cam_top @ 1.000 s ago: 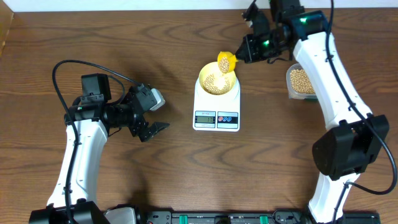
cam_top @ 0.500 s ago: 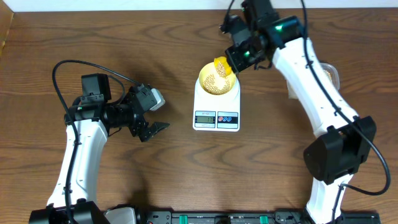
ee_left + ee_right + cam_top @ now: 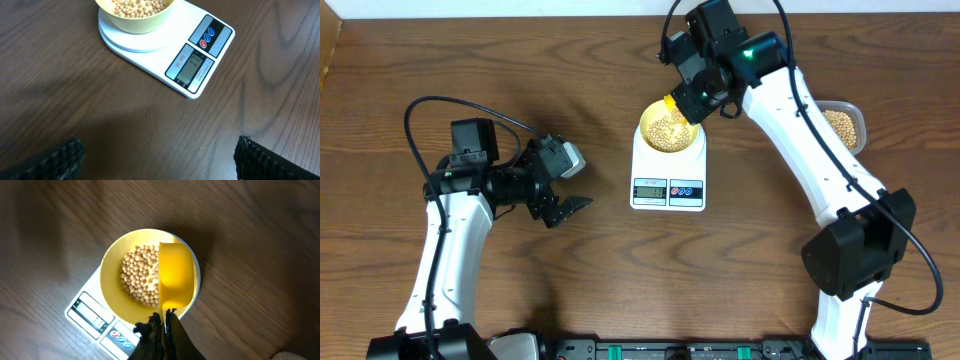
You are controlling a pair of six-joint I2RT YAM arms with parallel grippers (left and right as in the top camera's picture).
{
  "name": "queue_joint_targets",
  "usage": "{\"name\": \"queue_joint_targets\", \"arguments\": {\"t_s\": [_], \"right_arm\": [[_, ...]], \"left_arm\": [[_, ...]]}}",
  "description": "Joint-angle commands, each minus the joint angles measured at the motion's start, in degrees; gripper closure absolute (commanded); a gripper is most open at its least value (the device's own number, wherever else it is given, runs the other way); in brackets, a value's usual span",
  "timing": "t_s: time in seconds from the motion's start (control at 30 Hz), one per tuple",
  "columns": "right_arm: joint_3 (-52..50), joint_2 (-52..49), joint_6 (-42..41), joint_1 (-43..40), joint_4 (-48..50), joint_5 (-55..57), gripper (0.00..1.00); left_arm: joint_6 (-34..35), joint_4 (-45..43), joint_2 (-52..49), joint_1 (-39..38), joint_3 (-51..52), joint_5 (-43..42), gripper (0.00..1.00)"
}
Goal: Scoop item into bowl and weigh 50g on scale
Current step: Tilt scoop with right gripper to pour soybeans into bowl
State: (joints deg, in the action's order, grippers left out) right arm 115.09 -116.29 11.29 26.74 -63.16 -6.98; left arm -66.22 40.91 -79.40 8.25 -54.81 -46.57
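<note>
**Scoop held over the bowl on the scale**

My right gripper (image 3: 165, 319) is clamped tight on the handle of the yellow scoop (image 3: 176, 277), with both jaws pressed against it. The cup of the scoop hangs over the bowl (image 3: 111, 287), on the side away from the scale's display. It shows my wrist camera a smooth yellow face. I cannot tell whether the scoop touches the bowl's rim or hangs just above it.

The pale yellow bowl sits on the round platform of the white scale (image 3: 667, 190), at the end away from the display and the three buttons. Tan beans (image 3: 137, 277) lie in a heap across the bottom of the bowl. The display shows dark marks, but they are too small for me to read in any view.

My left gripper (image 3: 568, 210) has its jaws spread wide and grips nothing. It hovers over the bare wooden table (image 3: 620, 280), well apart from the scale on its left side. Its wrist camera looks across at the scale's display end.

Well to the right of the scale, a clear plastic tub (image 3: 861, 118) sits partly behind my right arm and holds more beans.
</note>
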Motion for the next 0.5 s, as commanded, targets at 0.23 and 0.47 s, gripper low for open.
{"name": "queue_joint_targets", "arguments": {"t_s": [0.23,0.47], "right_arm": [[1.5,2.0,2.9,1.6,0.1,1.0,0.99],[1.5,2.0,8.3,2.2,0.0,1.1,0.99]], "left_arm": [[0.1,0.2,-0.3,0.2,0.6,-0.3,0.03],[0.1,0.2,-0.3,0.2,0.6,-0.3,0.02]]}}
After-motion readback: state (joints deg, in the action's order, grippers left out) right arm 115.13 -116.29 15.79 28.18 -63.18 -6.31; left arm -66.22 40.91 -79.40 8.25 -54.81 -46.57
